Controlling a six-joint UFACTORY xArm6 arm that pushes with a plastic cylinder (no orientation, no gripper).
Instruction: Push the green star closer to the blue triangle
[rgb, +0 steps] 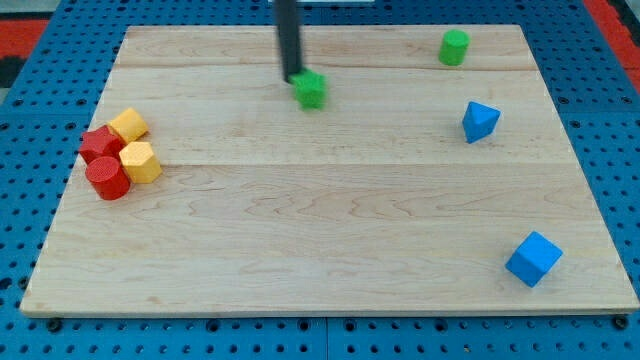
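Note:
The green star (312, 90) lies on the wooden board near the view's top, a little left of centre. My tip (292, 78) stands right at the star's upper left side, touching or nearly touching it. The blue triangle (479, 121) lies well off to the view's right of the star and slightly lower. The rod rises straight up out of the view's top.
A green cylinder (454, 47) stands at the top right. A blue cube (533, 259) lies at the bottom right. At the left edge a cluster holds a red star (100, 143), a red cylinder (107, 178), a yellow cube (129, 125) and a yellow hexagon (140, 162).

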